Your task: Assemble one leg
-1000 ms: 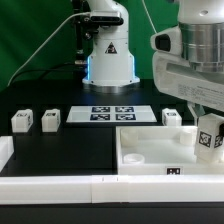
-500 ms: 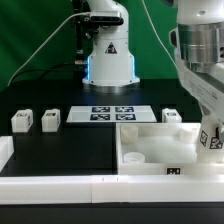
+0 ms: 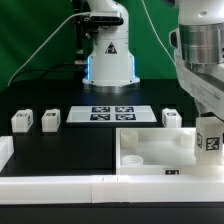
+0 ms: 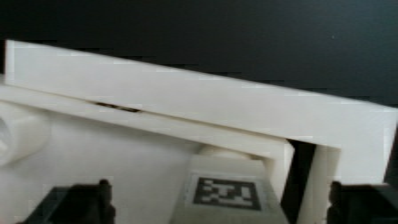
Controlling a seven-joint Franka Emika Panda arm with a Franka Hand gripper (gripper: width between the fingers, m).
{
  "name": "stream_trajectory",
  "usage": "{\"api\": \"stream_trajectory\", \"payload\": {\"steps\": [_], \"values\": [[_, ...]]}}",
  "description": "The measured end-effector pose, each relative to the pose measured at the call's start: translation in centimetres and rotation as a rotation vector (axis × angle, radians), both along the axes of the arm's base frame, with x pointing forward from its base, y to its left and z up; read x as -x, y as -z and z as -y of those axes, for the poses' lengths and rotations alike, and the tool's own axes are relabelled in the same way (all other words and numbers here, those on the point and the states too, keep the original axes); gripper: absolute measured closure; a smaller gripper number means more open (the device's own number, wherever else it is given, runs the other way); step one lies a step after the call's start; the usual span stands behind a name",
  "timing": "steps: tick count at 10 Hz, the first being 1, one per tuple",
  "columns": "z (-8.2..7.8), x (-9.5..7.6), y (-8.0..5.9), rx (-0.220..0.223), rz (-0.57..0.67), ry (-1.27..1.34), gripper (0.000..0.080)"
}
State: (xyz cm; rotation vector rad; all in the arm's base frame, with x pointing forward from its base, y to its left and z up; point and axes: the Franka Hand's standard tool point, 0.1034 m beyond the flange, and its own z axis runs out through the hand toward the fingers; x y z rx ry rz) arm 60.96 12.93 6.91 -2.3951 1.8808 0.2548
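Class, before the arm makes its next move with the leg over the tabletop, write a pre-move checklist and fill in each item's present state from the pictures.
1. Leg in the pincer: cannot tell; the arm hides the fingers in the exterior view, and the wrist view shows no clear contact.
2. Leg upright, marker facing the exterior camera: ok.
3. Leg above the tabletop's corner at the exterior view's right: ok.
4. Leg seated in a corner hole: ok.
5. Three spare legs standing apart from the tabletop: ok.
6. Marker board uncovered: ok.
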Motion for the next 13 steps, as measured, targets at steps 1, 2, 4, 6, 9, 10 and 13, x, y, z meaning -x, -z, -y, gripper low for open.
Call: {"api": "stream_trajectory", "payload": {"steps": [1, 2, 4, 6, 9, 10, 13], "values": [[0.0, 0.0, 0.0, -0.007, 0.015, -0.091, 0.0159], [0.1, 0.1, 0.0, -0.016, 0.033, -0.238, 0.0159], [0.7, 0.4, 0.0, -0.041, 0.040, -0.513, 0.0151], [1.2, 0.3, -0.1, -0.060, 0.082, -0.765, 0.0151], [1.8, 0.2, -0.1, -0.094, 0.139, -1.091, 0.0151], [2.0, 0.1, -0.1, -0.092, 0.155, -1.242, 0.0151], [2.0, -0.1, -0.2, -0.093, 0.183, -1.480, 0.0151]]}}
